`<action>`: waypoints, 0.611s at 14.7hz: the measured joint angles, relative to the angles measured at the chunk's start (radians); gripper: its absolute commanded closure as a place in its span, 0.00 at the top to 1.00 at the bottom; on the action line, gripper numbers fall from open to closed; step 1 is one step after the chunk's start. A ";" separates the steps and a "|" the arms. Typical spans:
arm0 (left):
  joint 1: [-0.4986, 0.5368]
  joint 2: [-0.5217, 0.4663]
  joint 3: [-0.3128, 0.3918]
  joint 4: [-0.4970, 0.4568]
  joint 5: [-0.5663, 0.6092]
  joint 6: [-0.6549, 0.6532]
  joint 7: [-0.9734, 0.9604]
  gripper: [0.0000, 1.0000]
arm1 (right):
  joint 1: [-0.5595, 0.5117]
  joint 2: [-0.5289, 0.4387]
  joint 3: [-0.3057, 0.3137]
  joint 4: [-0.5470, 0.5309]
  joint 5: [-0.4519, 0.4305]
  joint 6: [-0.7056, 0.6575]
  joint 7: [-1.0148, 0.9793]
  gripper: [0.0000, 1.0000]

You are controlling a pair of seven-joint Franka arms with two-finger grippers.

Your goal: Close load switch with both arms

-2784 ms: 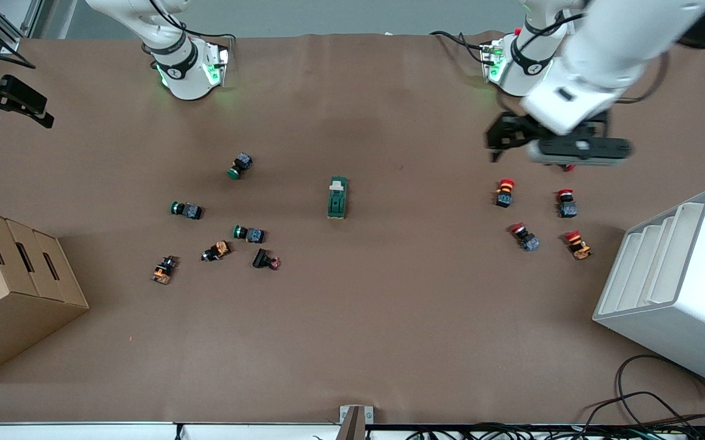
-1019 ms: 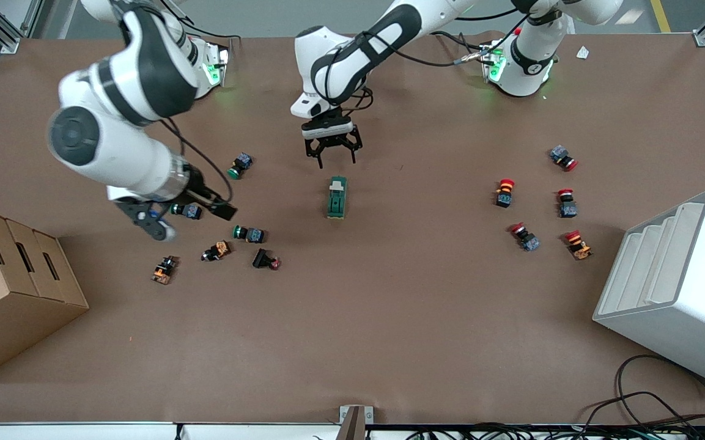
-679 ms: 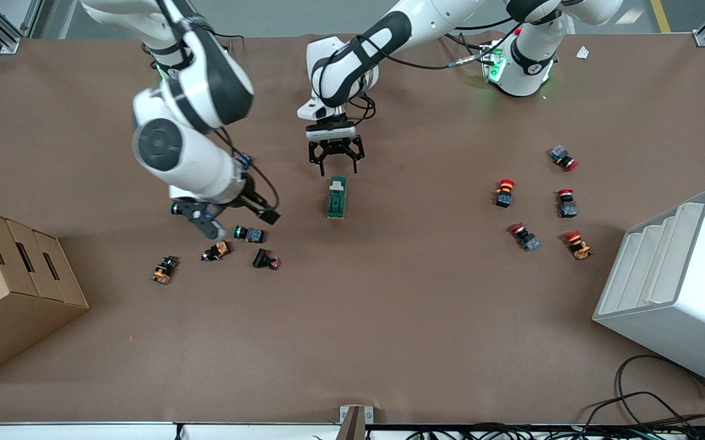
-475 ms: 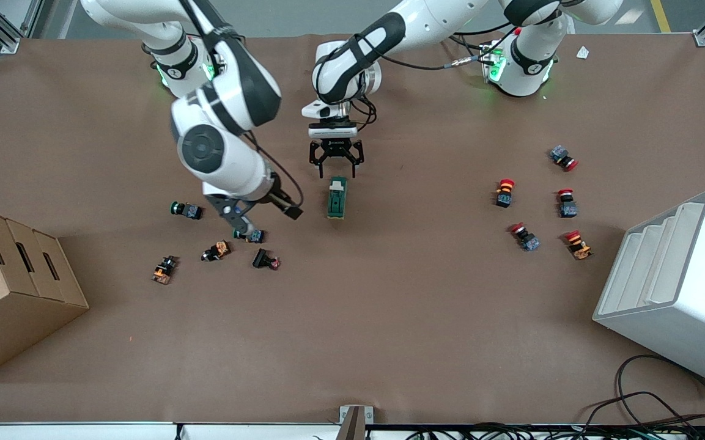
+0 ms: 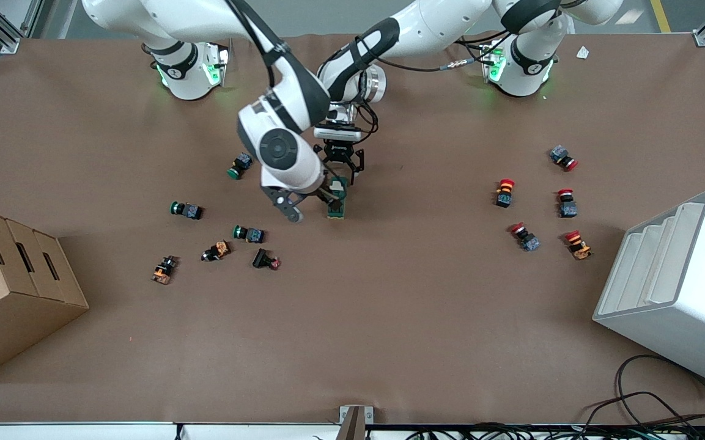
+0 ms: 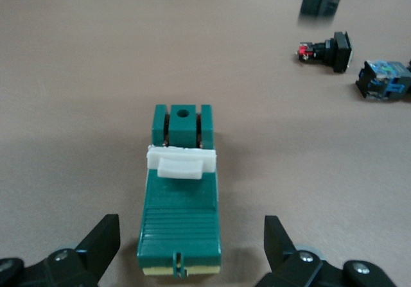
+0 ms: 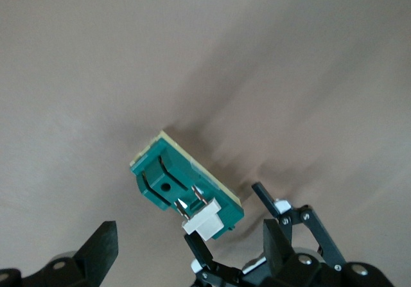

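Hovering my right hand [image 5: 310,203], fingers spread, over the load switch [image 5: 337,201] near the middle of the surface [image 5: 389,305], I judge nothing is closed yet: the white lever [image 6: 182,162] looks raised. Toward the top edge, my left hand [image 5: 341,172] hangs spread above the switch's lever end.

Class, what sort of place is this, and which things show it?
Likely a robotics lab bench: two arms over a load switch, scattered push buttons, a covered table with loose cables.
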State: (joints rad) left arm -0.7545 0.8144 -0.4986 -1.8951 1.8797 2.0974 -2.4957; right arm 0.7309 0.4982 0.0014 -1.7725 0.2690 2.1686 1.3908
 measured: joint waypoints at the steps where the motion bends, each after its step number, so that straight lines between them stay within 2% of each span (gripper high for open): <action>1: 0.000 0.013 0.002 0.000 0.017 -0.014 -0.018 0.99 | 0.018 0.016 0.000 0.000 0.000 0.014 0.003 1.00; 9: -0.021 0.040 0.001 0.007 0.042 -0.090 -0.025 1.00 | 0.069 0.080 -0.001 0.000 0.000 0.087 0.005 1.00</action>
State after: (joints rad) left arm -0.7759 0.8540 -0.4973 -1.8883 1.9217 2.0072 -2.5202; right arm 0.7998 0.5786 0.0009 -1.7724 0.2693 2.2559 1.3963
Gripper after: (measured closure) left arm 0.000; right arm 0.000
